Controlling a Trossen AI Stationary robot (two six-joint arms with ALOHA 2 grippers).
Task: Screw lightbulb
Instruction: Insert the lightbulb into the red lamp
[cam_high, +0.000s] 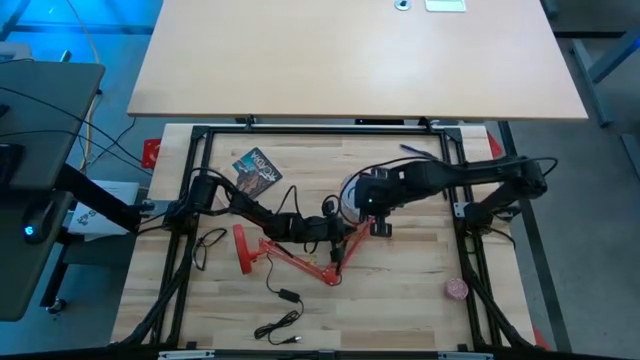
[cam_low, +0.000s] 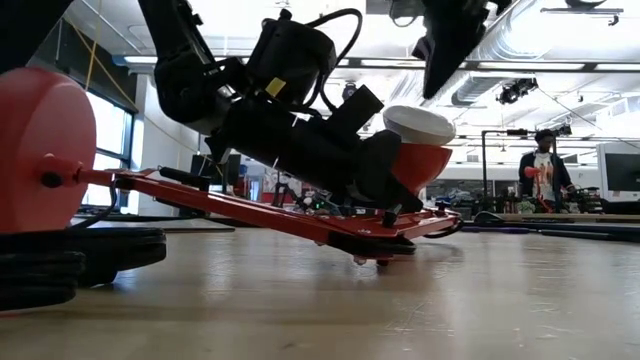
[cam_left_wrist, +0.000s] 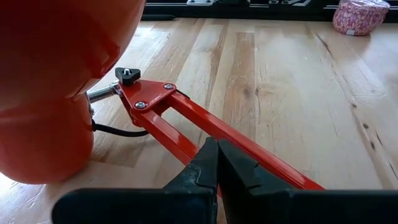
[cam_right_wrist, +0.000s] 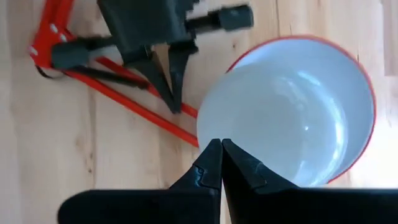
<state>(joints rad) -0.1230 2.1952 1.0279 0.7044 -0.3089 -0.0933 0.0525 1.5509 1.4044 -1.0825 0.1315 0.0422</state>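
A red desk lamp (cam_high: 300, 262) lies on the wooden table. Its shade (cam_right_wrist: 364, 81) opens upward, red outside and white inside. The white lightbulb (cam_right_wrist: 273, 118) sits dome-up in the shade and also shows in the low view (cam_low: 420, 122). My left gripper (cam_left_wrist: 217, 155) is shut at the lamp's red arm near the shade. My right gripper (cam_right_wrist: 221, 149) is shut and points down from above, its fingertips over the edge of the bulb's dome. My left gripper has its two fingers shut, with nothing between them, at the lamp's red arm (cam_left_wrist: 261, 158), a short way below the joint at the shade. The fingers slant down from the table's left and lie across the arm. The arm slants, its low end near the table (cam_low: 380, 255). My right gripper's shut fingertips (cam_right_wrist: 239, 163) stand at the edge of the bulb's dome; I cannot tell whether they touch it.
The lamp's round red base (cam_low: 40, 150) stands at the left. A black cable with a plug (cam_high: 282, 300) trails toward the near edge. A printed booklet (cam_high: 257, 170) lies at the far left and a pink object (cam_high: 457, 289) near the right. A person (cam_low: 543, 165) stands beyond the table.
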